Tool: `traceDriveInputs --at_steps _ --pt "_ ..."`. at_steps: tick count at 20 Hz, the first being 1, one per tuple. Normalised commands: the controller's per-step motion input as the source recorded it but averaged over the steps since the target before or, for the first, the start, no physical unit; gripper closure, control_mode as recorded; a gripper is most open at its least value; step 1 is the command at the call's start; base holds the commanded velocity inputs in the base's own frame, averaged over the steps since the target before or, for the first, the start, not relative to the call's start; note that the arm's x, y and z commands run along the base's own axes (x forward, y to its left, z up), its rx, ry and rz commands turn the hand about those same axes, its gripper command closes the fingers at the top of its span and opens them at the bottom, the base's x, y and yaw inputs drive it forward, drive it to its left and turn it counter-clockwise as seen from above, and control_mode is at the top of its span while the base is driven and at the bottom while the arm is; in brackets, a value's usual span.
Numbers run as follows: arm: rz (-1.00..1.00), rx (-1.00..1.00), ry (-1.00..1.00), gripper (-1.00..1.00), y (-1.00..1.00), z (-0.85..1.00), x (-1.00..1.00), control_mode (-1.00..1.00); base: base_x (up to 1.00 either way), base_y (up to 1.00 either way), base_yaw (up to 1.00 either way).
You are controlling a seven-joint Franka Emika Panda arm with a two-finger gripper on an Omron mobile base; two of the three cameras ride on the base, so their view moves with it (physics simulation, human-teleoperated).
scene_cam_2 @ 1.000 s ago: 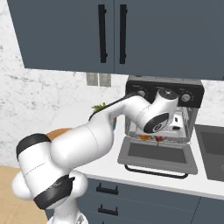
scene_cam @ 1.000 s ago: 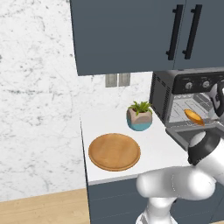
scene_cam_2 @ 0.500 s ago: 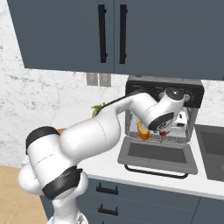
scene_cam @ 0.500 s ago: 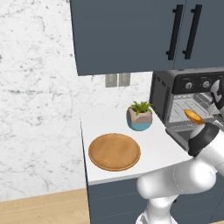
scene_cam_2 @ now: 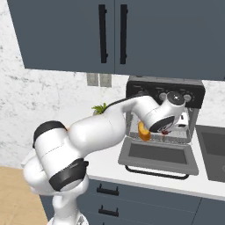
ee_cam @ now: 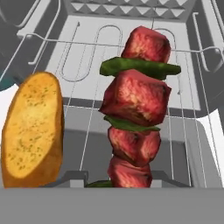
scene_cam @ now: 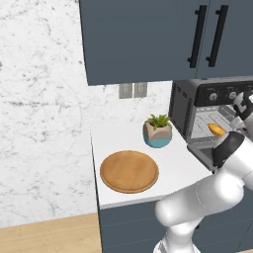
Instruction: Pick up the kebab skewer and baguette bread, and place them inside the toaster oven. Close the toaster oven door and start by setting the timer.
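Note:
The kebab skewer, red meat chunks with green slices, stands upright in the middle of the hand view, rising from between my gripper's fingers, which are shut on its lower end. The baguette bread lies just left of it on the wire rack. In the right base view my gripper is at the mouth of the toaster oven, with the baguette bread orange beside it. The toaster oven door hangs open, flat over the counter. The baguette bread also shows inside the toaster oven.
A round wooden board and a potted plant sit on the white counter left of the oven. A sink lies to the oven's right. Dark wall cabinets hang above.
My hand has pushed further towards the oven cavity with the skewer, shifting right and slightly up in the right base view. The baguette stays on the rack.

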Motion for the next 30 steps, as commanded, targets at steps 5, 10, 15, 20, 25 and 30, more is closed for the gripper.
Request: traceDriveInputs --at_steps 5,10,15,20,25,30 --pt "0.0 0.0 0.0 1.0 -0.24 -0.2 0.07 -1.0 0.0 0.0 0.0" --pt "0.02 0.0 0.0 1.0 -0.05 -0.22 0.07 -1.0 0.0 0.0 0.0" --pt "0.03 0.0 0.0 1.0 0.0 -0.01 0.11 -1.0 0.0 0.0 0.0" --pt "0.02 0.0 0.01 1.0 0.0 -0.08 0.01 -1.0 0.0 0.0 0.0" --pt "0.01 0.0 0.0 1.0 0.0 -0.12 0.05 -1.0 0.0 0.0 0.0" --pt "0.02 0.0 0.02 1.0 0.0 -0.18 0.05 -1.0 0.0 0.0 0.0"
